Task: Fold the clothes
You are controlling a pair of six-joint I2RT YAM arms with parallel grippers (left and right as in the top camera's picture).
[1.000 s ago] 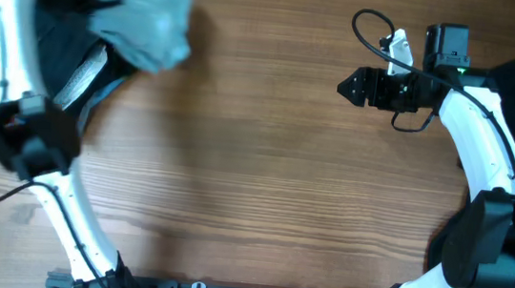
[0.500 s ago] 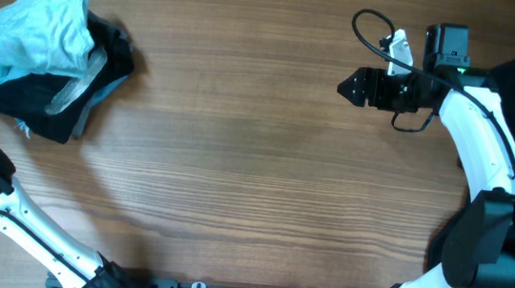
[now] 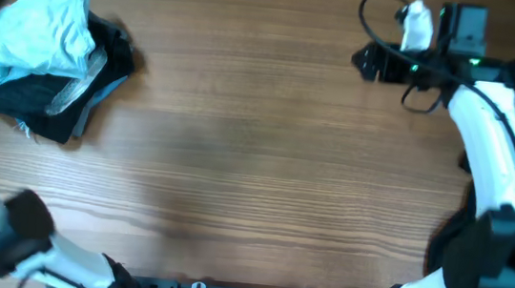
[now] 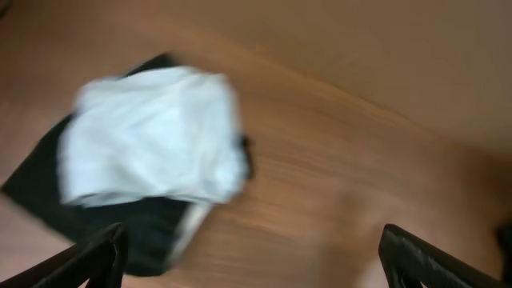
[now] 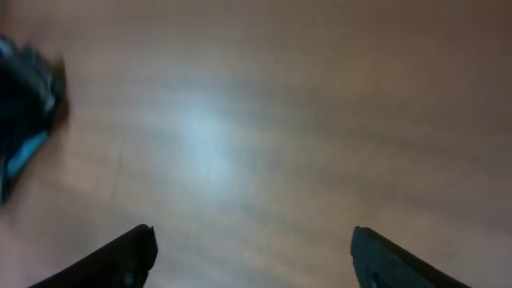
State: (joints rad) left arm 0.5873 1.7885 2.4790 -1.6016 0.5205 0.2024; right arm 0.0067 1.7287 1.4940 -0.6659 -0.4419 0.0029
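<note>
Nothing folded yet: blue T-shirt (image 3: 37, 33) lies crumpled atop the black clothes (image 3: 50, 115); my left claw (image 4: 254, 237) and right claw (image 5: 252, 234) gape wide, empty.

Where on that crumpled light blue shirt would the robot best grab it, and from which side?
Probably the bunched right-hand fold of the blue T-shirt, from straight above. It is heaped on top of the black garments, so the open left end effector could pinch blue cloth alone there.

Left hand (image 4: 252, 248) and right hand (image 5: 252, 240), fingers of each spread wide apart.
</note>
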